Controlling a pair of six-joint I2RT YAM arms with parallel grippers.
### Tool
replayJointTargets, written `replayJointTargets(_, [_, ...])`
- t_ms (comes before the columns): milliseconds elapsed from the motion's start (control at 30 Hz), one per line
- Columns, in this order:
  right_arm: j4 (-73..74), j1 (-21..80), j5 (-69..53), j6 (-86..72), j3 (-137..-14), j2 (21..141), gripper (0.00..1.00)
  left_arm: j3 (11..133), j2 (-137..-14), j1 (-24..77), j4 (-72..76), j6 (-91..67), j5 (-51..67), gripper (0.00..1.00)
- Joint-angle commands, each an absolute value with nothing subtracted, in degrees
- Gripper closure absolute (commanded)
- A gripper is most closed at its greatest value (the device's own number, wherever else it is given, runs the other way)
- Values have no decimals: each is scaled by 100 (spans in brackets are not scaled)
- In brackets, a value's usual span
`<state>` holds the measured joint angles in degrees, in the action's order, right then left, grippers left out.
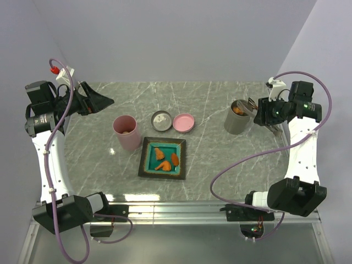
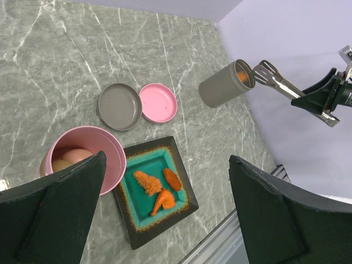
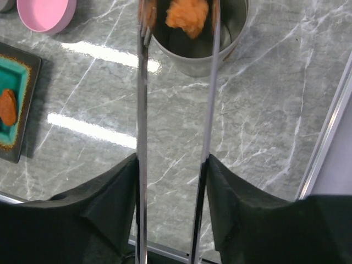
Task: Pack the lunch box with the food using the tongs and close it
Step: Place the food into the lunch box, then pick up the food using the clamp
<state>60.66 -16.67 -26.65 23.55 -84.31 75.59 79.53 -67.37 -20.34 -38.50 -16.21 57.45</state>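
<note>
Over by the right edge of the tabletop, the right pincer (image 3: 173, 170) is holding the tongs (image 3: 142, 110) partway along their arms. The tips are spread apart at the mouth of the grey container (image 3: 192, 63), with an orange-brown fried chunk inside it.

My take on doing a drop well: keep the tips centred over the opening and ease the squeeze gently, so a chunk is falling straight in and not clipping the rim. Those thin arms look springy, so a sudden release could flick it.

The left pincer (image 1: 99, 102) is hanging wide with nothing in it near the far left corner. The pink lunch box (image 1: 126, 135) is standing upright left of centre, lid off, with two pale balls (image 2: 74, 157) sitting inside. Its pink lid (image 1: 183, 122) is lying near the middle, right beside a grey lid (image 1: 161, 120).

Three more fried pieces (image 1: 164, 159) are lying on the teal plate (image 1: 146, 170) towards the near edge — crumbly-looking coating, so I'm guessing light pressure is enough.
</note>
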Motion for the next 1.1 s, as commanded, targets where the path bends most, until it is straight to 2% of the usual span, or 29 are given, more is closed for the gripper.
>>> replayJointTargets(0, [6003,-1696,-2716,2426,-8569,7497,42,8024,-6706,-2057,-3727,-1608,5968,0])
replayJointTargets(167, [6134,-1696,-2733,2469,-8797,7488,39,8112,-6741,-2057,-3779,-1591,6003,1])
replayJointTargets(400, [6592,-1249,-3612,2514,-9000,7392,40,8183,-6741,-2048,-3824,-1529,6047,1])
replayJointTargets(633, [6057,499,-3577,2180,-8123,6988,41,8174,-6724,-2057,-3858,-1547,6152,1])
replayJointTargets(800, [5547,2107,-2947,1890,-7524,6987,41,8165,-6689,-2057,-3867,-1494,6214,1])
replayJointTargets(1067, [5098,3576,-2663,1810,-7128,7470,41,8174,-6662,-2057,-3885,-1503,6196,1])
